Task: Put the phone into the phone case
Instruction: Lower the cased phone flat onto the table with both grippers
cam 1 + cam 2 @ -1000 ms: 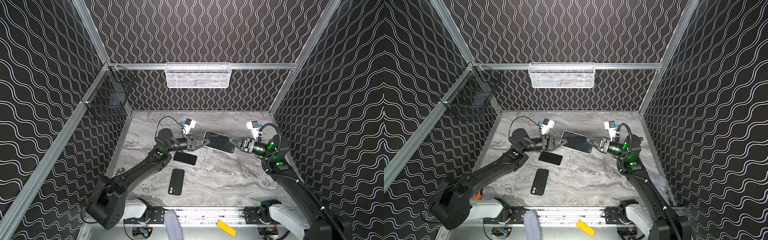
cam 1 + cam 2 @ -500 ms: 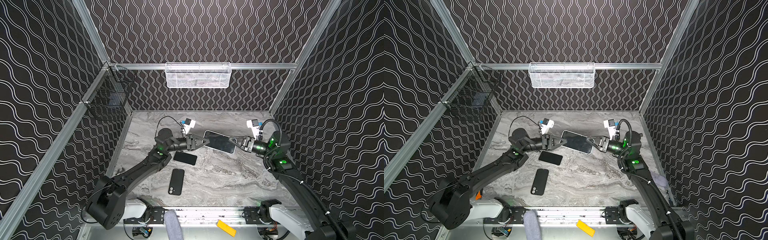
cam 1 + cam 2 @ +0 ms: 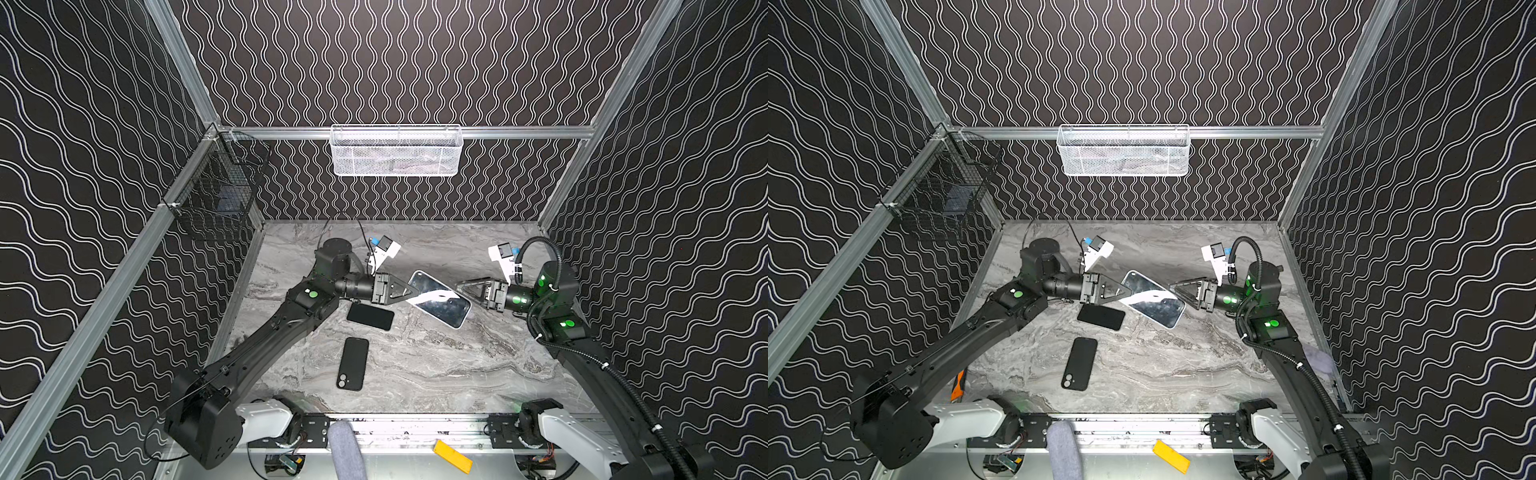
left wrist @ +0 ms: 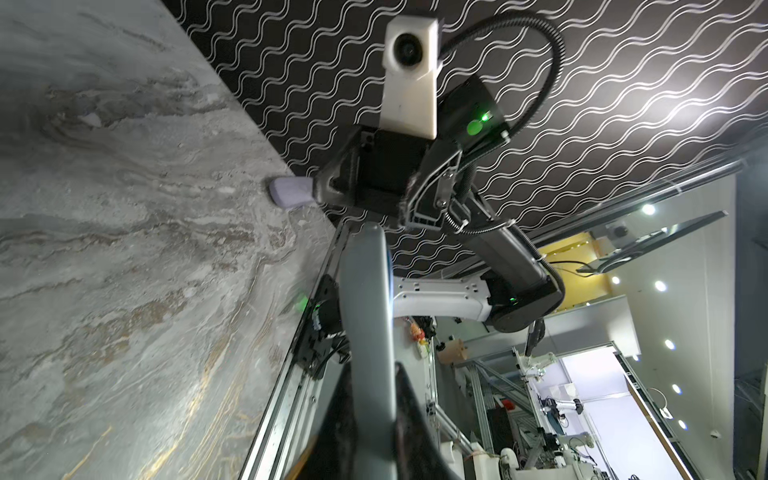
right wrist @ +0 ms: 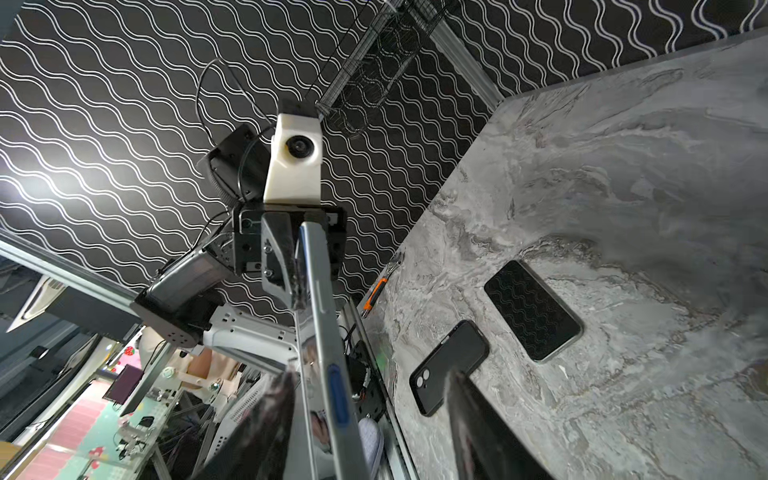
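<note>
A phone (image 3: 438, 299) with a pale blue rim and mirror-like screen hangs tilted above the table in both top views. My left gripper (image 3: 409, 291) is shut on its left end, and its edge (image 4: 365, 311) runs out from between the fingers. My right gripper (image 3: 461, 291) stands open around the phone's right end. One finger (image 5: 266, 415) lies close to the screen face. The other finger (image 5: 469, 415) is well clear of the phone's edge (image 5: 328, 332). A black phone case (image 3: 353, 369) with a camera cut-out lies flat near the front.
A second phone (image 3: 370, 316) with a dark screen lies on the marble table (image 3: 457, 374) under the left gripper. A white mesh basket (image 3: 395, 151) hangs on the back wall and a black wire basket (image 3: 216, 195) on the left wall. An orange-handled tool (image 3: 958, 384) lies at the left edge.
My right gripper's jaws have spread apart off the raised phone's right end. The left gripper has kept its hold and the phone's right end has swung toward the front.
</note>
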